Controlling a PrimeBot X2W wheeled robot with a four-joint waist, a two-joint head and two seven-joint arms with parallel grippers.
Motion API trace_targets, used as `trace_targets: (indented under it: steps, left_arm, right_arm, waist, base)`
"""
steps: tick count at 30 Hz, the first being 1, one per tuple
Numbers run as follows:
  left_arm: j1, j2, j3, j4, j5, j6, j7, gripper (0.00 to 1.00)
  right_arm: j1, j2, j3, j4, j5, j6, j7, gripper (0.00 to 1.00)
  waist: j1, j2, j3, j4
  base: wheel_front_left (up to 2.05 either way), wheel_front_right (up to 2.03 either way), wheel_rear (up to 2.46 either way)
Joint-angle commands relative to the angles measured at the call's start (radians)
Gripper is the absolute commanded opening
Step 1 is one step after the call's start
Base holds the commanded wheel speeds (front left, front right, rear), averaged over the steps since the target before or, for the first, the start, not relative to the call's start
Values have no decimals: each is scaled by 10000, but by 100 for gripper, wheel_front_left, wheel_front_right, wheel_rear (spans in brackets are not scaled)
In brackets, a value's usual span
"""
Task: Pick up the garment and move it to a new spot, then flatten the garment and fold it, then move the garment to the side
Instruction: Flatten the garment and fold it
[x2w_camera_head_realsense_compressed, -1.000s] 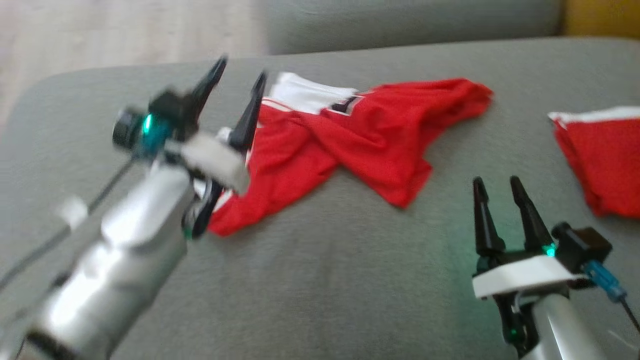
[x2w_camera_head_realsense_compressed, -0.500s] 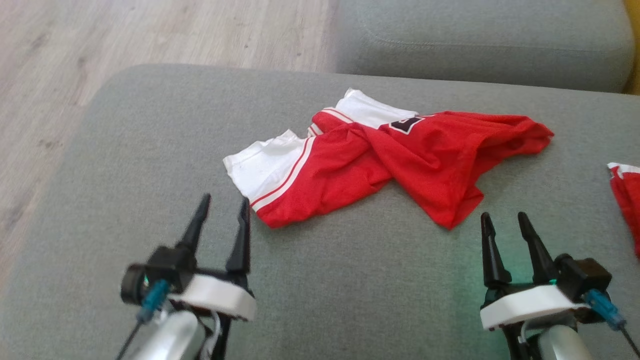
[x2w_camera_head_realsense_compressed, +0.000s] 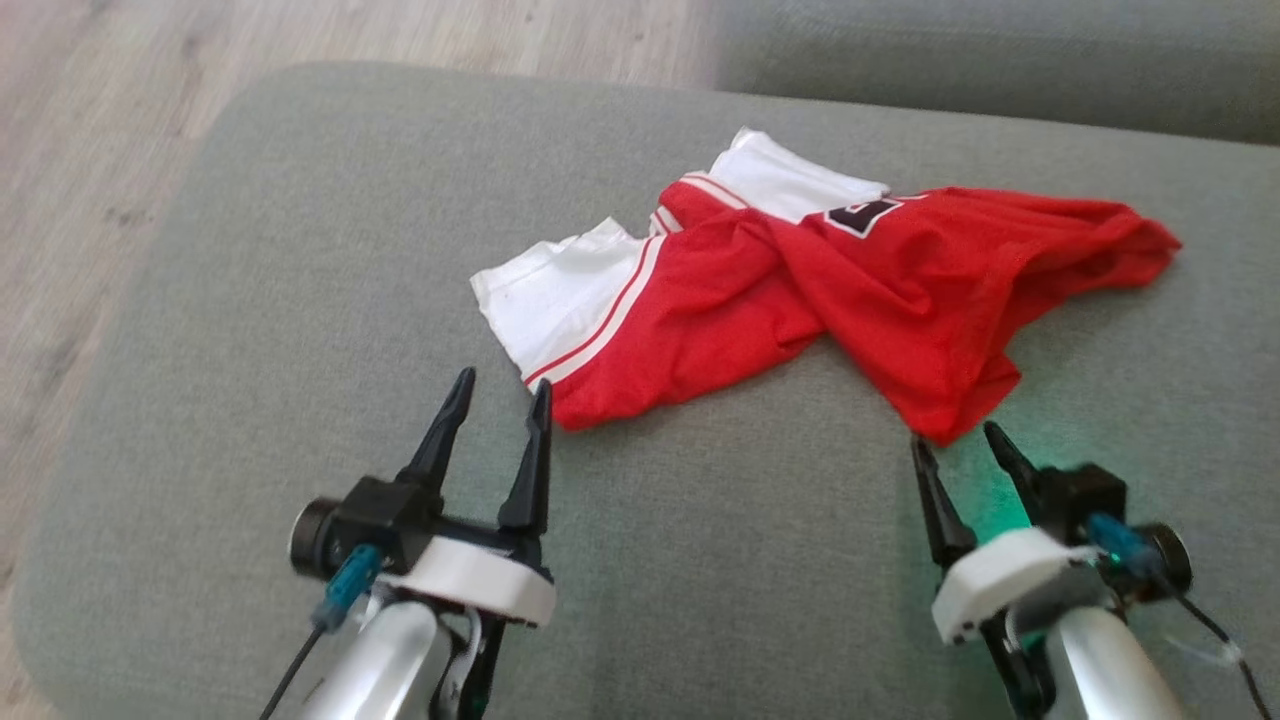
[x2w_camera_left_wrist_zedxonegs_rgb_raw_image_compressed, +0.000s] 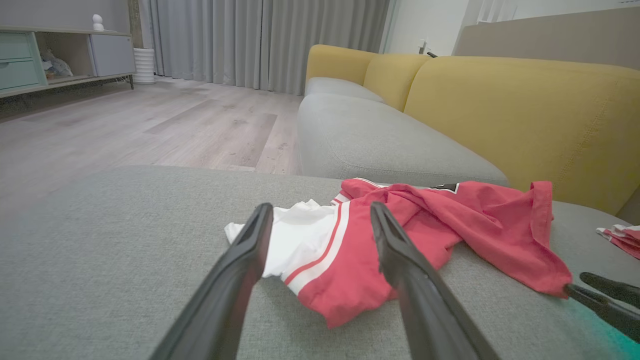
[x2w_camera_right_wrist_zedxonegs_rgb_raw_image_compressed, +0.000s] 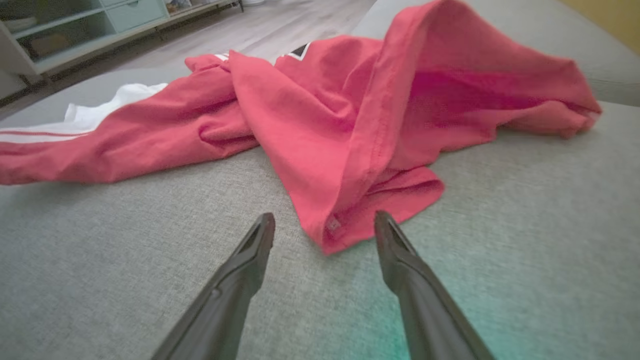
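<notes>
Red and white crumpled jersey garment (x2w_camera_head_realsense_compressed: 850, 300) lay on the grey fabric sofa cushion (x2w_camera_head_realsense_compressed: 300, 280), its white sleeve toward the robot's left. The left gripper (x2w_camera_head_realsense_compressed: 504, 380) hovered just beside the near striped hem, fingers spread and empty. The right gripper (x2w_camera_head_realsense_compressed: 953, 434), likewise spread and empty, pointed at the garment's near red corner, just beside it.

Your left gripper (x2w_camera_head_realsense_compressed: 504, 382) and right gripper (x2w_camera_head_realsense_compressed: 952, 435) each carry two long, tapered black fingers (x2w_camera_head_realsense_compressed: 527, 460) set in a white collar (x2w_camera_head_realsense_compressed: 470, 585) on a silver forearm (x2w_camera_head_realsense_compressed: 380, 660). Beside each sits a black camera block (x2w_camera_head_realsense_compressed: 375, 515) with a blue plug (x2w_camera_head_realsense_compressed: 345, 590).
</notes>
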Motion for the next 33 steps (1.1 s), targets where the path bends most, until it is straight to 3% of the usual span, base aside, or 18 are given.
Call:
trace_targets:
  steps: [1,10,11,12,21,33]
  left_arm:
    - [-547,-61,482,-125,172,-138,-96,100]
    - [-678,-436,795,244,556,-653,-97,100]
    - [-675,-467,846,277,599,-693,-97,100]
    - [-667,-497,901,311,640,-726,-97,100]
    - [-373,-610,1521,574,937,-862,-97,100]
    - [175,-744,2061,768,1226,-972,-97,100]
  right_arm:
    - [-594,-43,280,24,-364,-7,88,100]
    - [-1303,-43,377,1236,-845,-7,432,98]
    - [-1373,-43,382,1350,-845,-7,426,31]
    - [-1439,-43,383,1453,-855,-7,403,0]
    - [-1186,-44,-197,1405,-368,-7,-80,0]
    - [731,-464,-927,-886,74,-7,1001,0]
  waist:
    - [-1,0,210,145]
    - [-1,0,505,352]
    - [-1,0,508,350]
    - [-1,0,498,338]
    - [-1,0,-77,-343]
    - [-1,0,-1024,-1723]
  base:
    - [0,0,0]
    - [0,0,0]
    - [0,0,0]
    - [0,0,0]
    - [0,0,0]
    - [0,0,0]
